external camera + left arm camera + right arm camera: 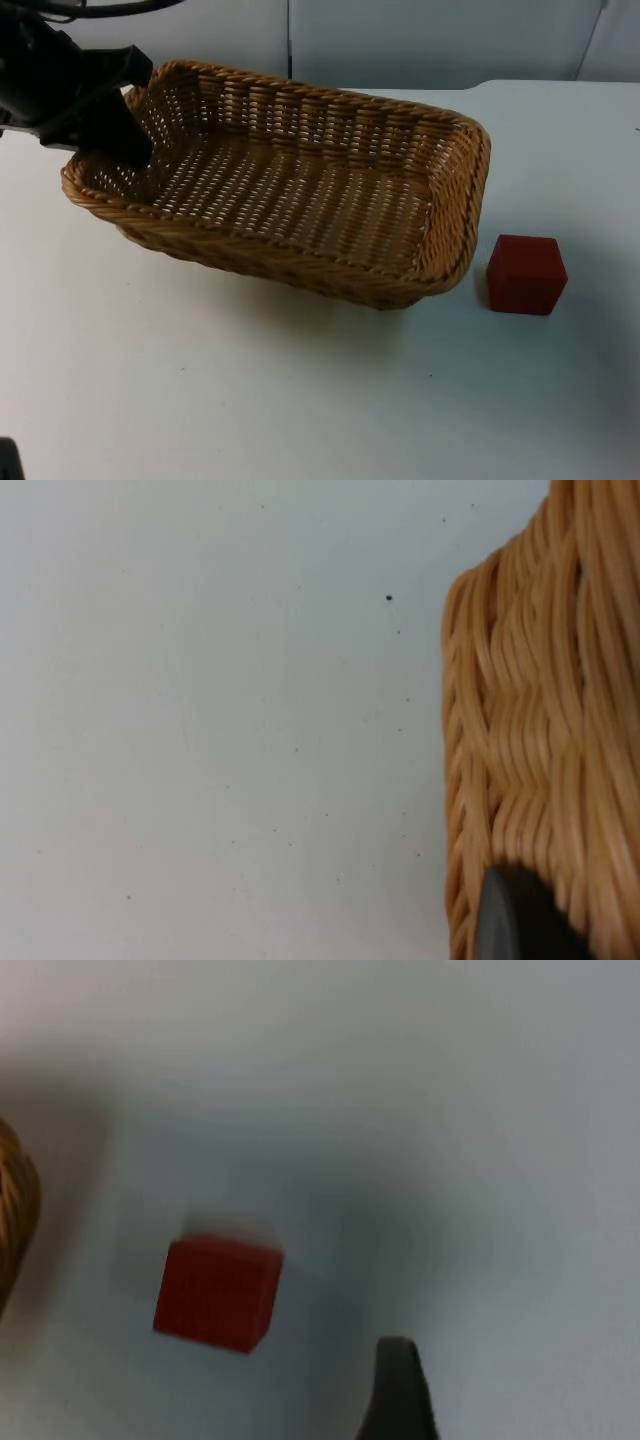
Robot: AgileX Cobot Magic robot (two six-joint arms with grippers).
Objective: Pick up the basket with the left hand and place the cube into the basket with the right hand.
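White table top (250,400) lay nearest; on it the small red cube (526,274) sat just right of the rectangular woven wicker basket (300,190); the left gripper (128,135) clamped the basket's far-left rim, apparently lifting; the right gripper (400,1390), jaw state unclear, hovered near the cube, needing to descend and grasp.

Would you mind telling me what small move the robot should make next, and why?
Probably the right gripper should lower toward the red cube and straddle it. The cube sits on the white table just beside the basket, not in it, and lies apart from the gripper in the right wrist view. The left gripper is already at the basket's far end.
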